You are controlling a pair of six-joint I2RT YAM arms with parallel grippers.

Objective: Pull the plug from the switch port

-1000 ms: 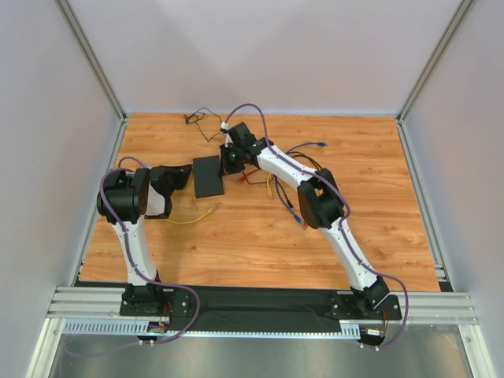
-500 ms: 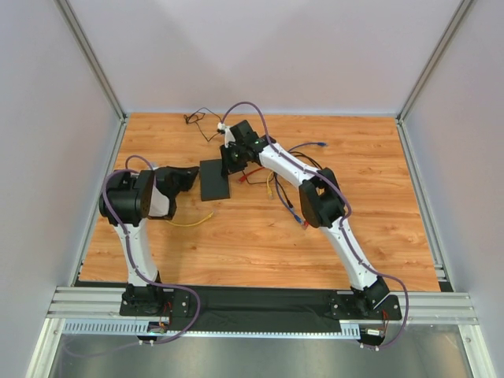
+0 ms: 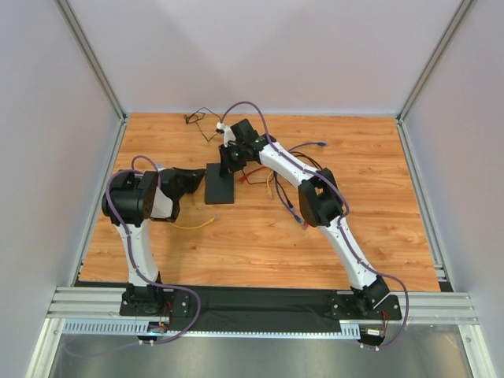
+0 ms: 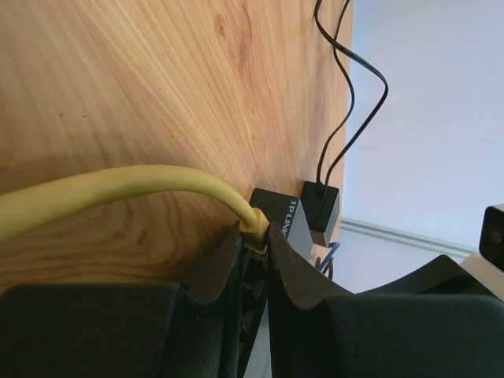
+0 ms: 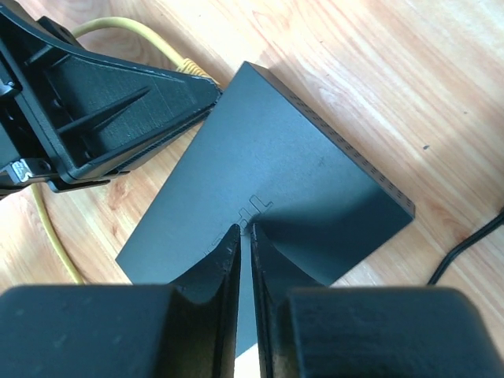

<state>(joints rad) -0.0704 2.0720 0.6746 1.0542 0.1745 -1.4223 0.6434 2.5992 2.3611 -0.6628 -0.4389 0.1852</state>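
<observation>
Both grippers work together: my left [image 4: 253, 260] stays clamped on the yellow plug [image 4: 253, 223]; my right [image 5: 245, 236], nearly together, is above the switch [image 5: 276, 181], plug still seated.

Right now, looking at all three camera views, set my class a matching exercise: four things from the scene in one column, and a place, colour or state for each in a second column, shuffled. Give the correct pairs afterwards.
Column 1
1. yellow cable
2. switch
3. left gripper
4. right gripper

Column 2
A. flat matte-black box on the wooden table
B. closed on the plug at the switch's edge
C. curves across the wood to the clamped plug
D. jaws nearly together, above the switch's top face

Pairs: 1-C, 2-A, 3-B, 4-D
</observation>
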